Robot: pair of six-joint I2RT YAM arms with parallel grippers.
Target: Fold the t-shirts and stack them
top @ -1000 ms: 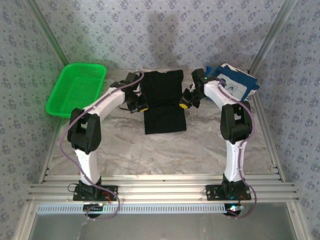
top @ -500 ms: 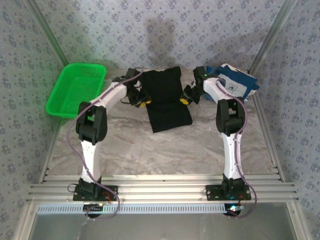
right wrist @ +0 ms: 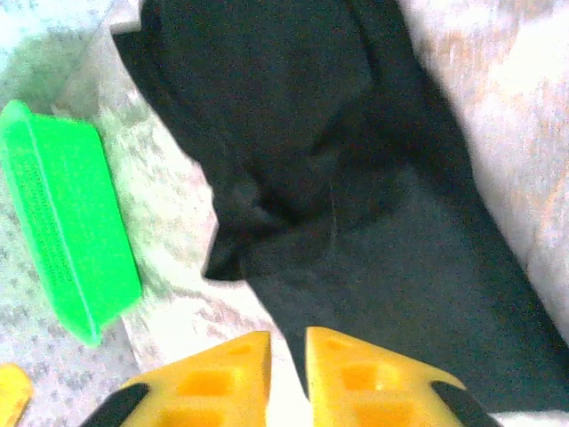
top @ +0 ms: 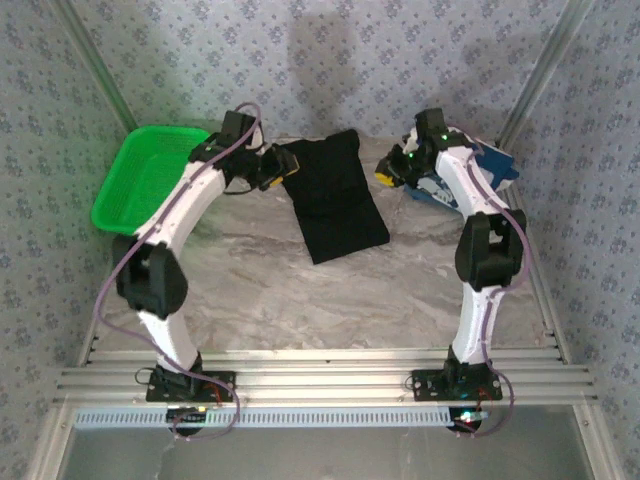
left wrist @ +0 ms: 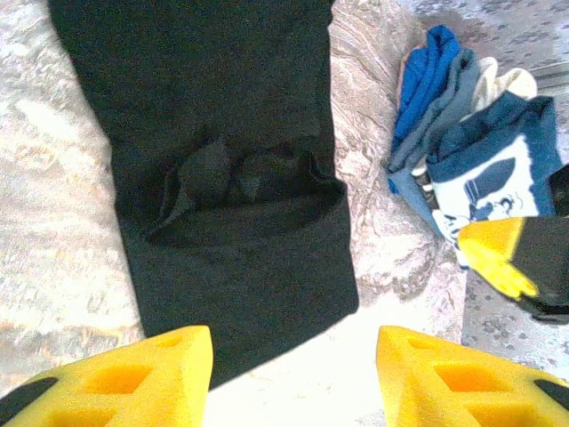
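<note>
Black t-shirt (top: 335,205) — likely limp, light; pinch hem corners; left tool (left wrist: 293,366) gaping, empty; right tool (right wrist: 287,356) nearly closed, empty.

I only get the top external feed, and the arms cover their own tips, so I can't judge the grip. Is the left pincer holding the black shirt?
Observer: No. In the left wrist view the left pincer is wide open with nothing in it. The black shirt lies beyond it, untouched.
Operator: And the right one?
Observer: The right pincer has its fingers close together, with just a slit and no cloth between them.
Operator: Is the shirt's fold clean?
Observer: No. The cloth is bunched into wrinkles along the folded edge across its middle.
</note>
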